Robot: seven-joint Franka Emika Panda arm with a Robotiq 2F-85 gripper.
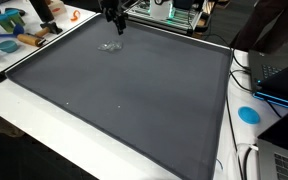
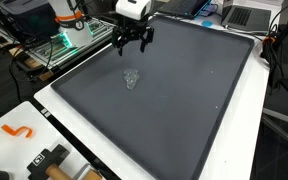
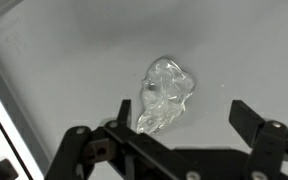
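Tool is hanging over the desk w/ jaws spread wide, gripping nothing. It's sitting above a small crumpled piece of clear plastic and not touching it; both exterior views are showing a gap btw the two.

The plastic is lying flat on the dark grey mat that's covering most of the desk. It's lying well off the mat's centre, near the mat edge on the side where the arm is standing. In an exterior view, the plastic is showing close to that far edge, w/ the tool right over it.

In the wrist view, the plastic is lying roughly midway btw the two fingers of the tool, w/ bare mat all round it.

Other stuff is sitting off the mat, well apart from the plastic: an orange hook on the white desk near a corner, a blue disc on the desk strip along another mat edge, and a laptop beyond that.
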